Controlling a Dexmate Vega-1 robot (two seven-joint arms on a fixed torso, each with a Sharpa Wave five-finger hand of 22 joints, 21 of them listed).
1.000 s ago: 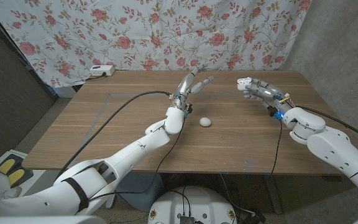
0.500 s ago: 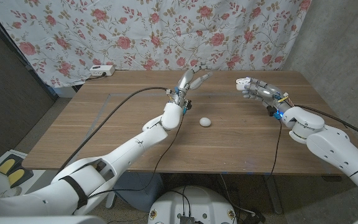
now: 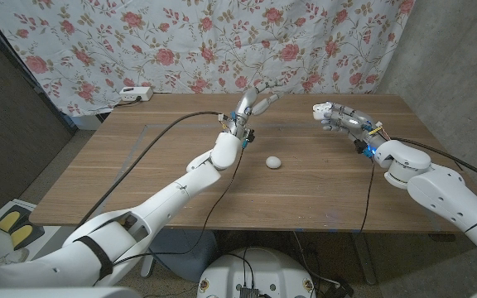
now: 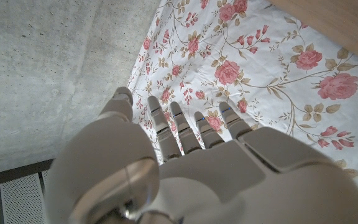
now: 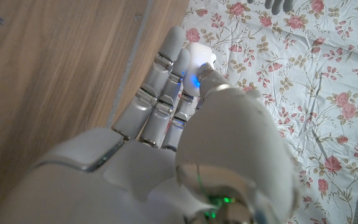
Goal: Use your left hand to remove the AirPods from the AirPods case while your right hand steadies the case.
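My right hand [image 3: 335, 117] pinches the case [image 5: 199, 57] in its fingers [image 5: 166, 81]; my left hand [image 3: 251, 103], fingers spread, holds nothing; a white rounded object lies on the surface [image 3: 139, 174] nearer me than those fingers.

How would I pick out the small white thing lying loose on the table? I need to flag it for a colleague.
Start at the wooden table in the head view and go to its middle, between the two arms. The small white rounded object lies there alone on bare wood, just right of the left forearm. Unlike the white piece in the right hand, nothing touches it.
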